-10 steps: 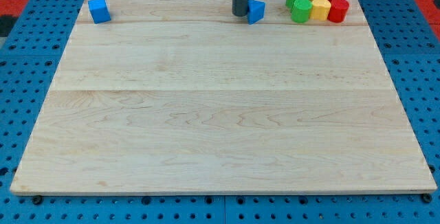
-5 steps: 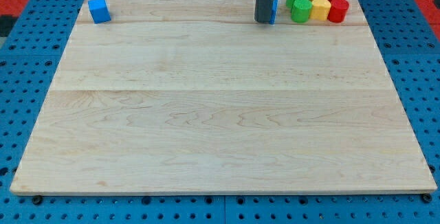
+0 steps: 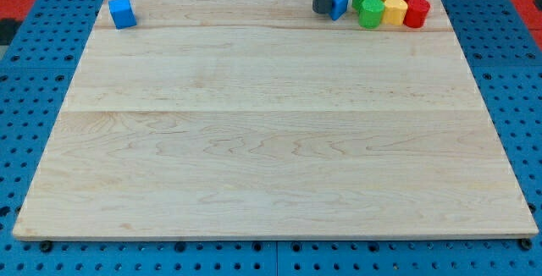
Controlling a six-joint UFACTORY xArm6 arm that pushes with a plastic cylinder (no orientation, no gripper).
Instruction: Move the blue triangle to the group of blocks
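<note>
Pale wooden board point(image 3: 271, 140) lies on a blue pegboard table point(image 3: 34, 140). Up at the view's top edge, my tip point(image 3: 322, 11) stands against the left side of the blue triangle point(image 3: 340, 4); being a bare rod, it grips nothing and only presses. The triangle sits just beside the cluster: two green blocks point(image 3: 367, 5), two yellow blocks point(image 3: 394, 2) and two red blocks point(image 3: 415, 5), packed together. A blue cube point(image 3: 123, 12) rests alone at the board's top left corner.
</note>
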